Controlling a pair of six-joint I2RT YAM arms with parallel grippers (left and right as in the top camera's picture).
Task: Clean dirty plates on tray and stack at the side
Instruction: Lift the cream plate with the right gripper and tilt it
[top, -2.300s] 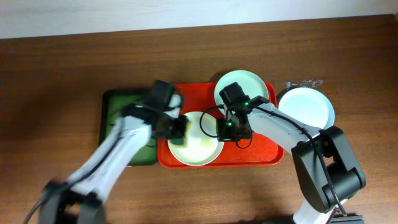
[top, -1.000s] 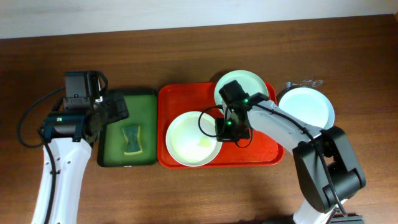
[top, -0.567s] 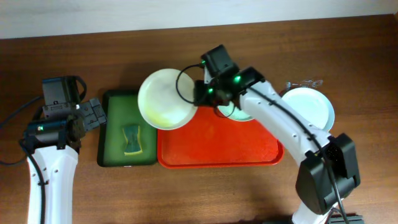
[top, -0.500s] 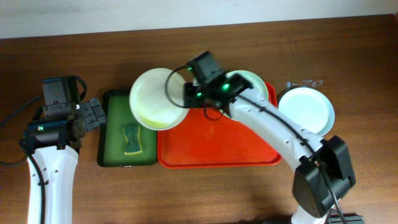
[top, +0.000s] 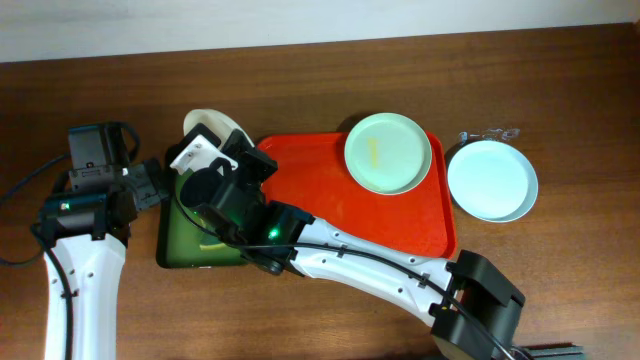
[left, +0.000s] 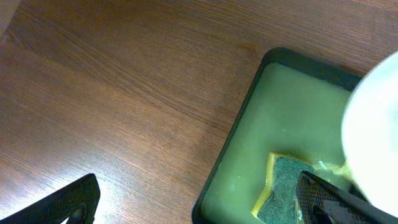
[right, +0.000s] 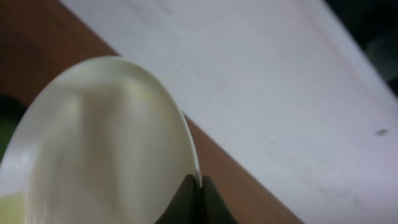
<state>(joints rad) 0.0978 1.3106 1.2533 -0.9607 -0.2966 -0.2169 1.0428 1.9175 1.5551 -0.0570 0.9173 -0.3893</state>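
Hovering over the left side of the brown wooden table (top: 80, 100), the left gripper (left: 196, 190) has its two black fingers (left: 71, 202) spread wide with nothing between them. Below it is a corner of a narrow dark green rectangular plastic tray (left: 249, 155), where a green sponge with a yellow edge (left: 283, 190) lies flat. Above the far end of that green tray, the right arm (top: 350, 262) reaches across from the lower right and holds a round pale mint-white shallow plate (top: 212, 125) tipped steeply on edge. The right gripper (right: 199, 186) is clamped on this plate's rim, and the right wrist view shows its dark fingers pinched together on the lower edge, with a white wall (right: 280, 93) behind. From the left wrist camera, the plate's pale edge hangs over the sponge at the frame's right side. Next to the green tray sits a large red-orange rectangular plastic tray (top: 330, 190) with rounded corners and a raised rim. A second mint-white plate (top: 388, 153) rests flat in its far right corner, marked with a small yellow smear (top: 375, 150) near the centre. Just beside the red-orange tray's right rim, a third mint-white plate (top: 491, 180) lies flat on the bare wood with no mark visible on it.
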